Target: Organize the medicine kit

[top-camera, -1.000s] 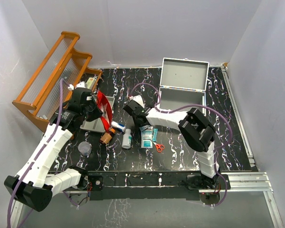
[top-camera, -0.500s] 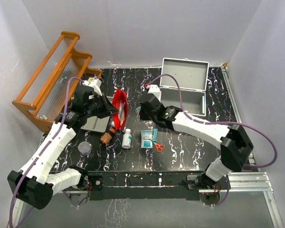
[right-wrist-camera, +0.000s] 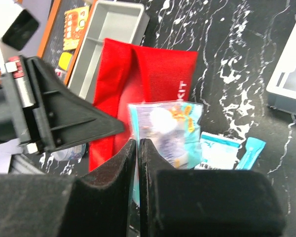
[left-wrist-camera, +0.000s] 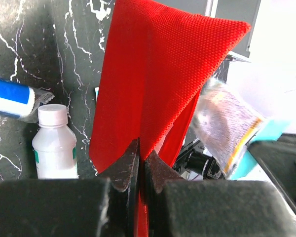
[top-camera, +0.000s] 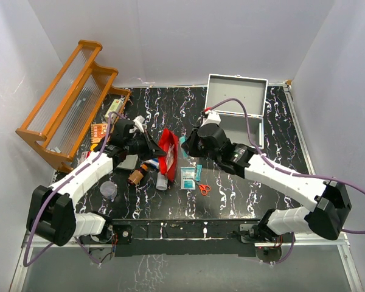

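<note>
**Red pouch** (left-wrist-camera: 158, 74): woven fabric with white lettering ending in "KIT" on one face. It is pinched by one edge in the clenched left gripper (left-wrist-camera: 140, 159) and stands upright ahead of the fingertips.

**Right gripper** (right-wrist-camera: 138, 148): clamped on a clear sachet (right-wrist-camera: 165, 129) with a teal border and orange print. The sachet is held just ahead of the fingertips, beside the pouch with a small gap between them. It has not entered the opening.

**Beyond the left gripper's hold:** a white bottle (left-wrist-camera: 54, 143) and a blue tube (left-wrist-camera: 12, 98) lie on the table to its left.

**Compared with half a second earlier:** the pouch and left gripper have shifted rightward, away from the grey tray (right-wrist-camera: 113, 29) and closer to the right gripper.
</note>
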`<state>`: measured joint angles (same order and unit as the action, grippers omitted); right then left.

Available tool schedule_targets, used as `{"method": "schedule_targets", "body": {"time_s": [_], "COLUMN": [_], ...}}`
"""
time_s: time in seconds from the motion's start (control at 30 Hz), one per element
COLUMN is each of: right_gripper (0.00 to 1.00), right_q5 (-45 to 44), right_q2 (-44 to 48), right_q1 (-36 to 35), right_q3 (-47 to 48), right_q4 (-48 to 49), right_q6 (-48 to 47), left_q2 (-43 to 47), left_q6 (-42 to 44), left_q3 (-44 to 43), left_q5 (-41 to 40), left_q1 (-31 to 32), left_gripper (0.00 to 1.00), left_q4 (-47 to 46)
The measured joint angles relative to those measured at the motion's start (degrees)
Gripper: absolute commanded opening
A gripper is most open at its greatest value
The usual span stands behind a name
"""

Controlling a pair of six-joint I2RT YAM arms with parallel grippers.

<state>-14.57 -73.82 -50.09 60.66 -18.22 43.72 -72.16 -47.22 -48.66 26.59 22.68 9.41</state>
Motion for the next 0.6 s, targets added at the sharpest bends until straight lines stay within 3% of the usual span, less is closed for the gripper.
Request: {"method": "schedule_targets", "body": {"time_s": [0.4,0.6], "right_gripper": [0.05,0.22], "right_q5": [9.44,5.40], "right_q2": [-1.53,-5.03], "right_q1": [0.00,-0.04], "right_q3": [-1.62,-1.60], "right_q4": [6.99,2.29], "right_q6": [6.23,8.07], "left_q2": [-2.54,-2.54], "left_q6": [0.37,2.10], "left_q3": [3.67,3.67], "left_q5": [-0.81,-3.06], "left_q1": [0.00,0.00], "left_gripper": [0.00,0.00], "left_q4": [-0.33,1.95]}}
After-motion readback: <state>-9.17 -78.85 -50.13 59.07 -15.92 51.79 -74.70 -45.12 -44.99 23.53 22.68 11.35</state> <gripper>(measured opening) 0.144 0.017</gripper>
